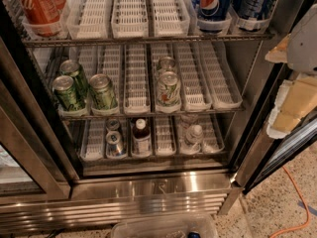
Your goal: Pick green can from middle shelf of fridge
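The fridge (148,192) stands open in front of me, with a steel frame and slatted base. Its middle shelf (136,86) carries white slotted lanes. The dull olive green can (102,91) stands upright at the front of the second lane from the left. Two brighter green cans (68,93) (75,72) stand in the lane to its left. Two whitish cans (168,88) (166,63) stand in a lane right of centre. My gripper (292,83) is at the right edge of the view, outside the fridge and well right of the cans, holding nothing that I can see.
The top rack holds red cans (39,6) at left and blue cans (213,4) at right. The bottom rack holds small bottles (141,137) and two cans (115,144). A clear plastic bin (163,227) sits on the floor in front. An orange cable (297,202) lies at right.
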Action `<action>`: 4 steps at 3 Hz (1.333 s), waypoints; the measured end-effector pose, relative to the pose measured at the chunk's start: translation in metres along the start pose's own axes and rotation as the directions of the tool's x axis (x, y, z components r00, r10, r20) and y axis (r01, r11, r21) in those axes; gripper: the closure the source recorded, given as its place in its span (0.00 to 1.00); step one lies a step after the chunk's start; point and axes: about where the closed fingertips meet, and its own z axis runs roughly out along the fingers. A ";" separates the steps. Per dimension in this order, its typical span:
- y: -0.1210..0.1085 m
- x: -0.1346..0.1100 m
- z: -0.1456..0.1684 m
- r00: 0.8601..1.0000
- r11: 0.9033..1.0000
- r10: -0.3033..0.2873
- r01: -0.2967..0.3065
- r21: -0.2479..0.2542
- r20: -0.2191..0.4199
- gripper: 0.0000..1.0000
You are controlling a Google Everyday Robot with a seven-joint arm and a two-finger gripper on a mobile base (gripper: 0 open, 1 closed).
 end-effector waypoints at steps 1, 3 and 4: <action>0.000 0.000 0.000 1.000 1.000 0.000 0.000 0.000 0.000 0.00; 0.017 -0.023 0.052 0.970 0.996 0.079 -0.068 -0.058 0.229 0.00; 0.024 -0.059 0.079 0.925 0.997 0.070 -0.053 -0.056 0.373 0.00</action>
